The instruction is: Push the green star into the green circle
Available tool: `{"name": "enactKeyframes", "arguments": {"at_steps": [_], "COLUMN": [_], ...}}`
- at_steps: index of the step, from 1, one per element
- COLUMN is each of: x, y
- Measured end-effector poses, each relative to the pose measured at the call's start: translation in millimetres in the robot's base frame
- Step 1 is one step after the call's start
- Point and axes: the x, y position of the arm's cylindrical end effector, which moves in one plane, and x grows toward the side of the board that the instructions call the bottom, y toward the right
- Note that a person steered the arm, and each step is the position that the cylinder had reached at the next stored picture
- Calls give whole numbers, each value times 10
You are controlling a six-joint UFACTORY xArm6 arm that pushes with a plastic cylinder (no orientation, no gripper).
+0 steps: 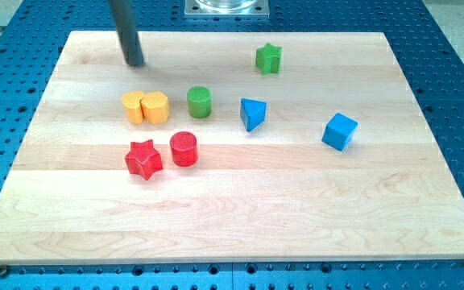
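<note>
The green star [269, 58] sits near the view's top, right of centre. The green circle [200, 102], a short cylinder, stands below and to the left of it, well apart. My tip [135, 62] is near the view's top left, above the two yellow blocks and far left of the green star. It touches no block.
Two yellow blocks [145, 107] sit side by side, left of the green circle. A red star [143, 159] and a red cylinder [184, 149] lie below them. A blue triangle [252, 113] and a blue cube [339, 130] lie to the right. The wooden board [232, 234] carries all.
</note>
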Motion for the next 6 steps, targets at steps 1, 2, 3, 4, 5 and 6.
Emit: {"name": "enactKeyframes", "arguments": {"at_steps": [1,2,3,4,5,6], "x": [-407,-516,-540,-451,-285,13], "y": [695,1412,2123,2819,3052,2899]}}
